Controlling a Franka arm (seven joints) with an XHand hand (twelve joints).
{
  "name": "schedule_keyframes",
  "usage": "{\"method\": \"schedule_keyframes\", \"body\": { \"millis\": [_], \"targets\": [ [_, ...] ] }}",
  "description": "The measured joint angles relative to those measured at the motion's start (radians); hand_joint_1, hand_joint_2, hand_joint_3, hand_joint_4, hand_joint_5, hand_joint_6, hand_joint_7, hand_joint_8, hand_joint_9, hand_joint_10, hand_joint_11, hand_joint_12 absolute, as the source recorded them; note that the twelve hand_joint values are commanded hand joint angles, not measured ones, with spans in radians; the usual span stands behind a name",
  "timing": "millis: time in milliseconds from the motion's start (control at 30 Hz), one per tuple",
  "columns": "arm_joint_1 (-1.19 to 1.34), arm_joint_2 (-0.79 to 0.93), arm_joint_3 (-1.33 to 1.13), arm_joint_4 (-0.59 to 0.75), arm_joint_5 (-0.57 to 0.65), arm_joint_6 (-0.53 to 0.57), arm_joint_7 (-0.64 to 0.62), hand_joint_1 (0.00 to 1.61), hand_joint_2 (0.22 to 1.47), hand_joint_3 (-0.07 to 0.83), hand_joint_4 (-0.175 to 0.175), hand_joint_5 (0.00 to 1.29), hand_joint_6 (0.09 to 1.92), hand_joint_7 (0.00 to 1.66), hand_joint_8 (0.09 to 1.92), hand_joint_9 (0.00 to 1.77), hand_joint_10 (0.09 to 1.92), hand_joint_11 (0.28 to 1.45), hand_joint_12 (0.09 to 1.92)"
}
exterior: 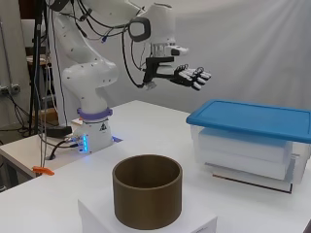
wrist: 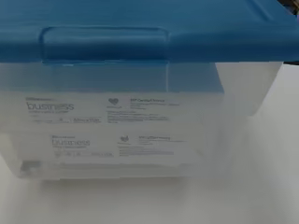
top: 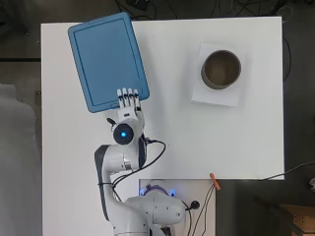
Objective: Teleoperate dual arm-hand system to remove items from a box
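A clear plastic box (exterior: 248, 153) with a blue lid (top: 106, 59) stands at the table's far left in the overhead view; the lid (exterior: 252, 119) is on. White packs (wrist: 117, 135) show through its clear wall in the wrist view, under the lid (wrist: 140, 28). My hand (top: 128, 103) hovers over the lid's near edge, fingers straight and spread, holding nothing. In the side view the hand (exterior: 187, 76) is well above the lid's height, short of the box.
A brown round tub (top: 221, 69) stands on a white block (top: 216, 96) at the far right of the table; in the side view the tub (exterior: 147, 196) is nearest the camera. An orange clip (top: 215, 181) sits at the table's near edge.
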Motion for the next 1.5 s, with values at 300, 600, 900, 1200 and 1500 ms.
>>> {"method": "schedule_keyframes", "body": {
  "millis": [300, 600, 900, 1200, 1500],
  "targets": [
    [-0.032, 0.12, 0.092, 0.04, -0.257, 0.015, 0.2, 0.19, 0.84, 0.011, -0.067, 0.0, 0.09, 0.0, 0.09, 0.15, 0.09, 0.36, 0.09],
    [-0.037, 0.208, 0.179, 0.045, -0.344, 0.073, 0.399, 0.17, 0.85, 0.003, -0.049, 0.0, 0.09, 0.0, 0.09, 0.14, 0.09, 0.38, 0.09],
    [-0.042, 0.285, 0.236, 0.047, -0.392, 0.053, 0.497, 0.56, 0.95, 0.047, -0.049, 0.0, 0.09, 0.0, 0.09, 0.17, 0.09, 0.39, 0.09],
    [-0.031, 0.343, 0.196, 0.112, -0.331, 0.13, 0.29, 1.06, 1.22, 0.003, -0.069, 0.72, 0.09, 0.75, 0.09, 0.78, 0.09, 0.53, 0.09],
    [0.012, 0.236, 0.099, 0.155, -0.091, 0.27, -0.002, 0.98, 1.23, 0.002, -0.062, 0.72, 0.09, 0.74, 0.09, 0.72, 0.09, 0.5, 0.09]
  ]
}}
